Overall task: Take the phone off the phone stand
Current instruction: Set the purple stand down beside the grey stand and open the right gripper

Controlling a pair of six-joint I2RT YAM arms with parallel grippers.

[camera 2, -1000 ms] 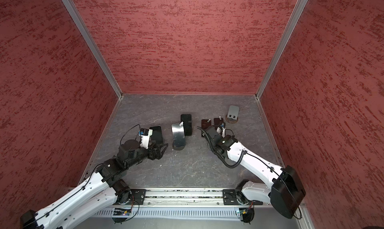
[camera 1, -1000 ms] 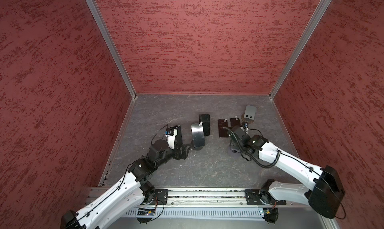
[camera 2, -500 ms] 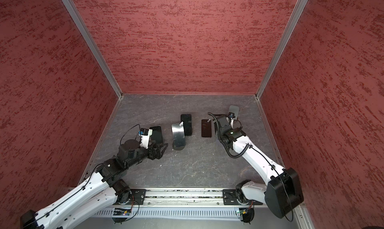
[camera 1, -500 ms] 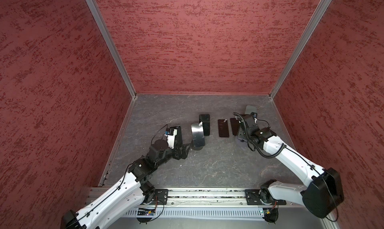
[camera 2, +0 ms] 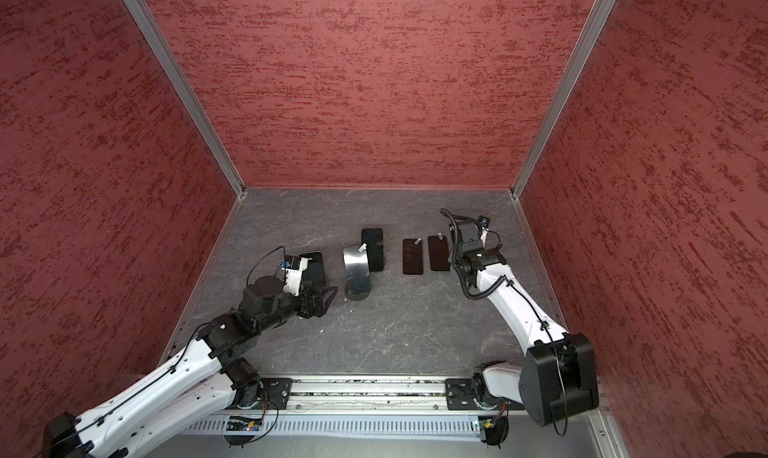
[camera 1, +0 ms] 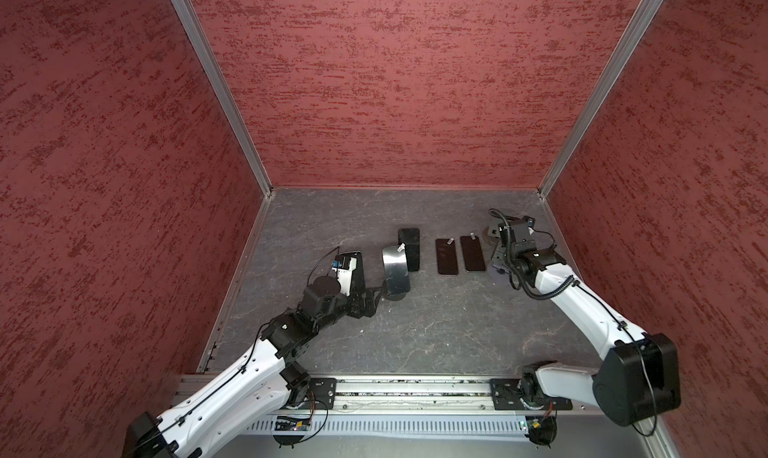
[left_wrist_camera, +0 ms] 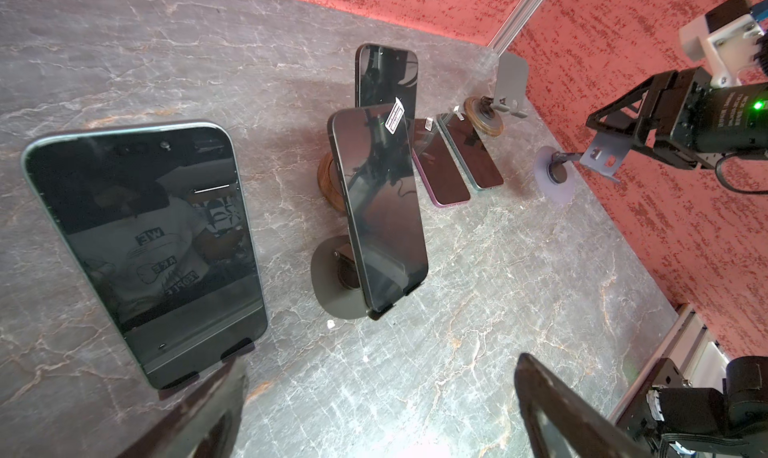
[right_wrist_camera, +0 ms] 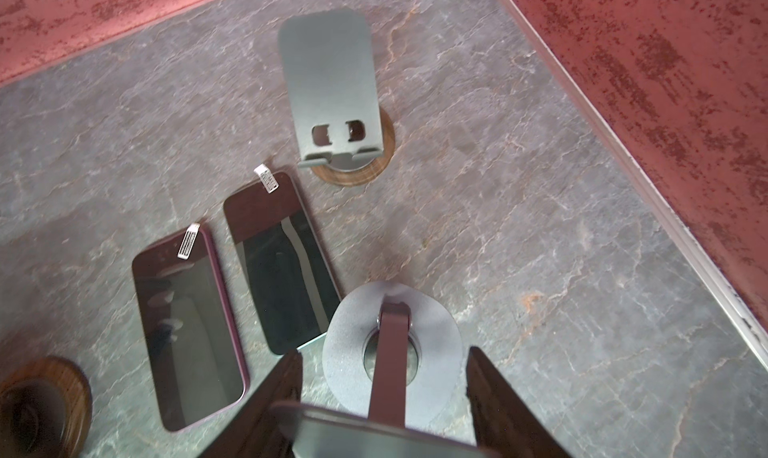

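Grey stand (right_wrist_camera: 353,310) clamped in right jaws beside two flat phones (right_wrist_camera: 189,331); left jaws wide facing propped phones (left_wrist_camera: 380,211)

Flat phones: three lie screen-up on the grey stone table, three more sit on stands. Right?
Not quite: two lie flat, the purple-edged dark phone and the teal-edged dark phone, per the right wrist view. The rest holds.

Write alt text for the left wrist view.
Three dark phones lean on stands on a grey table: a near phone, a middle phone and a far phone. Beyond, a purple phone and a teal phone lie flat beside an empty stand, while the right end effector grips a second empty stand.
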